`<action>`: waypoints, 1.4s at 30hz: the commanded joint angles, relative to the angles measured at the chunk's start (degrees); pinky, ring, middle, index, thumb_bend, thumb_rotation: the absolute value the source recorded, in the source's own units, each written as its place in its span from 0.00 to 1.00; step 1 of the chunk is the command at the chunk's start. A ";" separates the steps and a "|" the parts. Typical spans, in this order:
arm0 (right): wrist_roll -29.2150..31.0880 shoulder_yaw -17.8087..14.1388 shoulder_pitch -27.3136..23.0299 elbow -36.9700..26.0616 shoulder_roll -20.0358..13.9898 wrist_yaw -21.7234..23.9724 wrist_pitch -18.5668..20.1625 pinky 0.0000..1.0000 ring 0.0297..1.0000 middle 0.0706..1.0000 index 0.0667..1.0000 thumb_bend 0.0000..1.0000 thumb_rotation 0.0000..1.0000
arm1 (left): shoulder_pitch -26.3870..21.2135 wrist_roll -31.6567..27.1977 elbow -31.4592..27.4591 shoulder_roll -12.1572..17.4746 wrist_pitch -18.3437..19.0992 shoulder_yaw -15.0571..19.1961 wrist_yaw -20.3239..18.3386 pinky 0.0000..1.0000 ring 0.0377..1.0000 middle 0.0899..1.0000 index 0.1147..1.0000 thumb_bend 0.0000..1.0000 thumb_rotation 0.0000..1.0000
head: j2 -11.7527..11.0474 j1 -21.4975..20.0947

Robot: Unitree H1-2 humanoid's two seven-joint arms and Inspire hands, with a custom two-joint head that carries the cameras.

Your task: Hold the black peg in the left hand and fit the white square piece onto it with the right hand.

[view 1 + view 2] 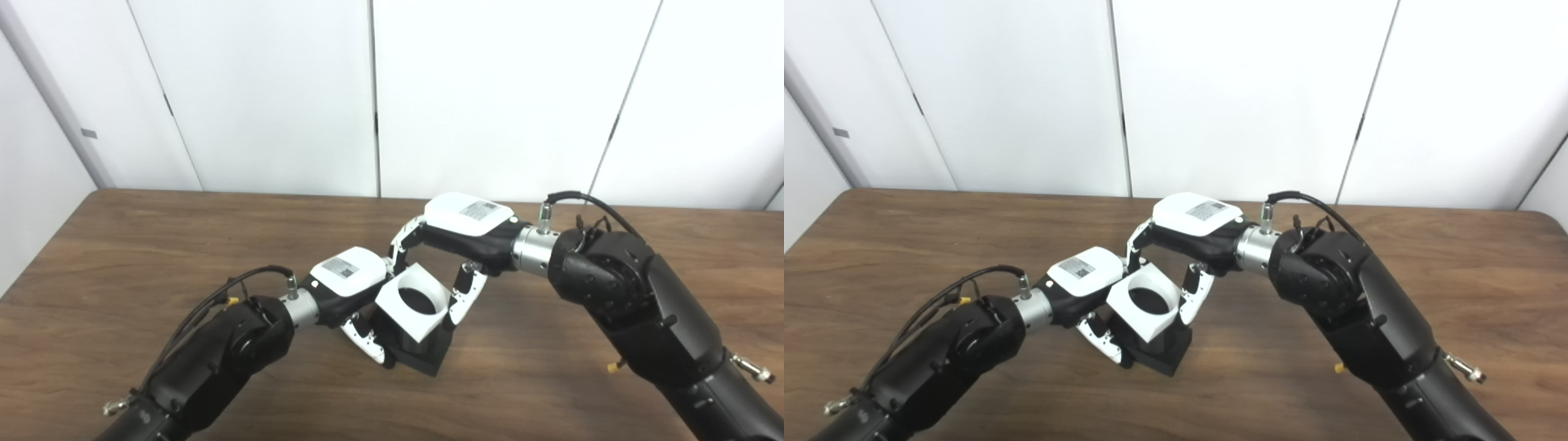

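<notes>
The white square piece (414, 307) with a round hole sits tilted over the top of the black peg (422, 354), whose square base is held above the wooden table (122, 257). My right hand (456, 236) reaches over from the right, with its fingers (460, 299) and thumb closed on the sides of the white piece. From the left, my left hand (349, 285) has its fingers (367, 342) wrapped on the peg's base. The peg's shaft is mostly hidden below the white piece; only a dark interior shows through the hole.
White wall panels (490, 92) stand behind the table's far edge. Both forearms (1353, 312) come in low over the front of the table, left and right of the parts.
</notes>
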 commanded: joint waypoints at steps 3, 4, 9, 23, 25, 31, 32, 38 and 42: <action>-0.06 0.34 -2.40 0.36 0.07 -0.77 -1.81 0.74 0.82 0.75 0.44 0.52 0.13 | 2.00 3.45 1.36 -0.82 0.97 -3.08 -3.99 0.85 0.93 0.89 0.43 0.52 0.08 | 0.01 0.26; -0.13 0.52 -2.41 0.65 0.04 -0.86 -2.09 0.74 0.82 0.75 0.44 0.52 0.13 | 2.01 3.34 1.35 -0.86 1.04 -3.05 -4.05 0.86 0.93 0.89 0.43 0.52 0.08 | 0.02 0.31; -0.57 1.00 -2.47 2.50 0.12 -1.45 -3.26 0.74 0.82 0.75 0.44 0.52 0.13 | 2.06 3.04 1.15 -0.86 1.22 -2.97 -4.20 0.86 0.94 0.89 0.43 0.52 0.08 | 0.02 0.47; -0.53 0.18 -3.19 4.33 -1.05 -1.09 -2.67 0.76 0.83 0.75 0.44 0.52 0.13 | 2.64 2.81 0.23 -0.73 1.72 -2.80 -4.05 0.87 0.93 0.88 0.43 0.52 0.07 | 0.49 0.36; -0.49 0.05 -3.21 4.72 -1.19 -1.32 -2.90 0.75 0.83 0.75 0.44 0.52 0.13 | 2.68 2.65 0.28 -0.77 1.59 -2.72 -3.97 0.87 0.94 0.88 0.43 0.52 0.07 | 0.49 0.36; -1.11 0.07 -3.42 6.44 -1.42 -1.91 -3.02 0.76 0.83 0.75 0.44 0.52 0.13 | 2.49 2.99 0.45 -0.83 1.61 -2.81 -3.93 0.88 0.94 0.89 0.43 0.52 0.08 | 0.57 0.47; -1.15 0.07 -3.44 6.66 -1.44 -1.96 -3.12 0.76 0.83 0.75 0.44 0.52 0.13 | 2.46 2.96 0.49 -0.85 1.59 -2.81 -3.92 0.88 0.94 0.89 0.43 0.52 0.08 | 0.59 0.50; -0.96 0.17 -3.40 7.66 -1.67 -2.10 -3.96 0.76 0.82 0.74 0.44 0.52 0.13 | 2.48 2.64 0.58 -0.80 0.93 -2.52 -3.16 0.88 0.93 0.88 0.42 0.52 0.07 | 0.73 0.61; -0.88 0.20 -3.43 7.48 -1.67 -1.80 -3.77 0.75 0.82 0.74 0.44 0.52 0.13 | 2.37 2.81 0.61 -0.74 0.88 -2.55 -3.06 0.86 0.92 0.87 0.43 0.52 0.07 | 0.87 0.58</action>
